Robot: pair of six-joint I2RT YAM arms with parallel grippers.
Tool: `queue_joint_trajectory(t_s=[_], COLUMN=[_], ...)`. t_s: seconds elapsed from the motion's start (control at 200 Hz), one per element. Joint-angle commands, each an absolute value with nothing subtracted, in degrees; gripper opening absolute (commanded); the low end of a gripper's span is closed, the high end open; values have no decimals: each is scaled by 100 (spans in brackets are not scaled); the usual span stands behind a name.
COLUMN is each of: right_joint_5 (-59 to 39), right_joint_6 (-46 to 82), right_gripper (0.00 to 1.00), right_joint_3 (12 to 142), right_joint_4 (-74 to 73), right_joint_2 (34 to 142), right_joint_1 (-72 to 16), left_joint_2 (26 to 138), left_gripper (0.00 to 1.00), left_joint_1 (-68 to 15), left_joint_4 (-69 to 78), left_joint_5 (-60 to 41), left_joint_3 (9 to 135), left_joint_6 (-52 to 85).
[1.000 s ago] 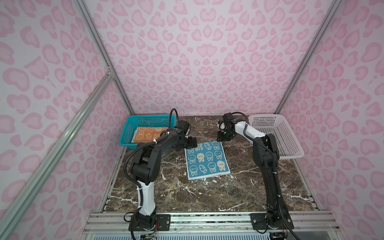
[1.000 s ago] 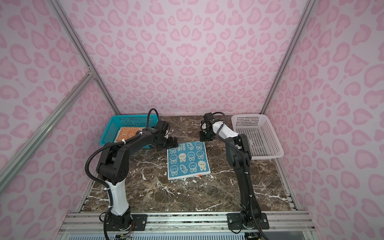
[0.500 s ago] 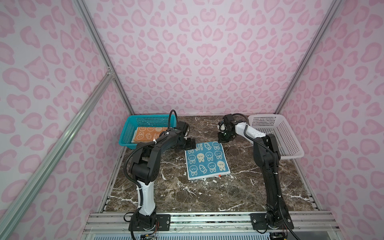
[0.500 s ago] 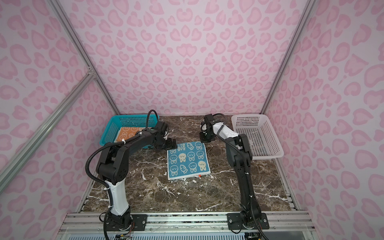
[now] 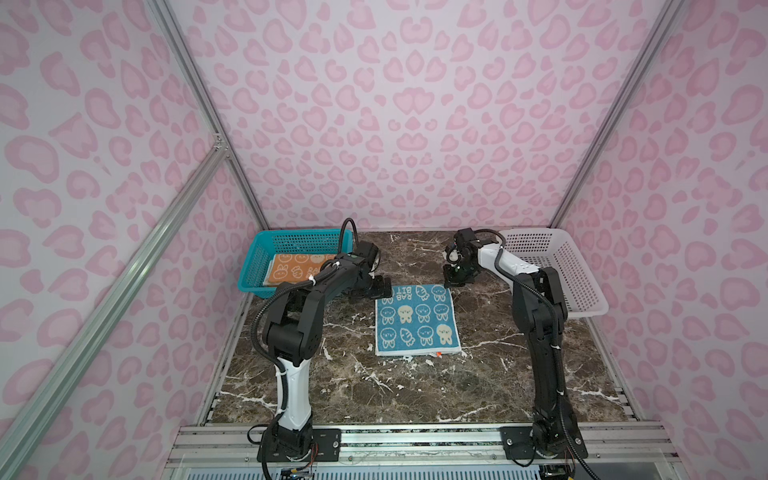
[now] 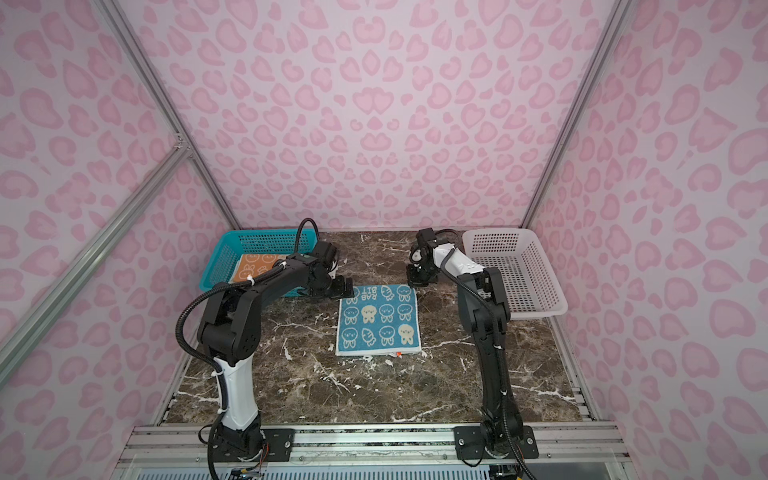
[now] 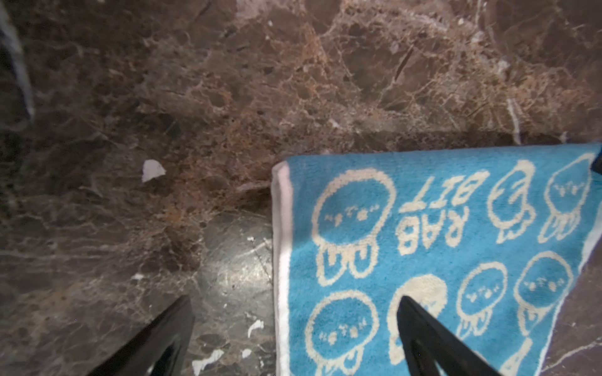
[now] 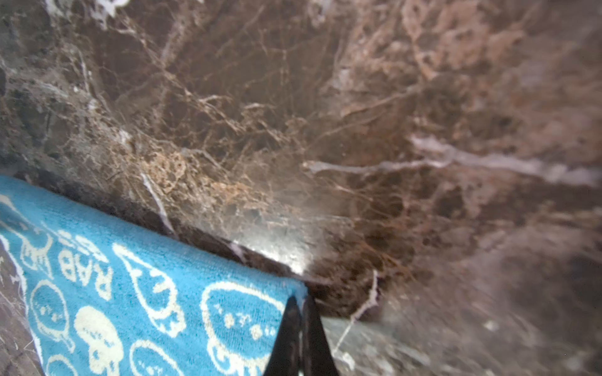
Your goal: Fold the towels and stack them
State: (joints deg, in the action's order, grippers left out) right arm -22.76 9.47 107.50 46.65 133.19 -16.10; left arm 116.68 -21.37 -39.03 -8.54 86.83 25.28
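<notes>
In both top views, 1 blue square terry towel (image 5: pixel 417 319) (image 6: pixel 377 319) with cream rabbit faces lies flat in the middle of the brown marble surface (image 5: pixel 374 390). An orange terry towel (image 5: pixel 297 268) lies inside the teal perforated plastic basket (image 5: pixel 253 266).

In the left wrist view, the left jaws are spread wide, straddling the blue towel's edge near 1 far corner.

In the right wrist view, the right jaws are clenched on its other far corner.

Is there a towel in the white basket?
No, the white basket holds nothing; an orange towel lies in the teal basket.
</notes>
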Motion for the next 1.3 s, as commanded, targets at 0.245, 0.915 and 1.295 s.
queue_joint_trajectory(t_s=[0.245, 0.915, 1.295], right_joint_5=[-1994, -1246, -1318], right_joint_6=[767, 333, 306], right_gripper=[0, 0, 0], right_joint_3=[11008, 12674, 12719], right_joint_4=[5054, 5933, 5933], right_joint_2=[13394, 14228, 14360], right_joint_1=[-1503, -1401, -1447], left_joint_2=[12151, 12626, 13362], left_gripper=[100, 99, 75], left_joint_1=[-2111, -2376, -2139], left_joint_4=[-4334, -4133, -4387], left_joint_5=[-943, -1569, -1475], left_joint_3=[9473, 10023, 11160], left_joint_6=[2279, 2601, 2145])
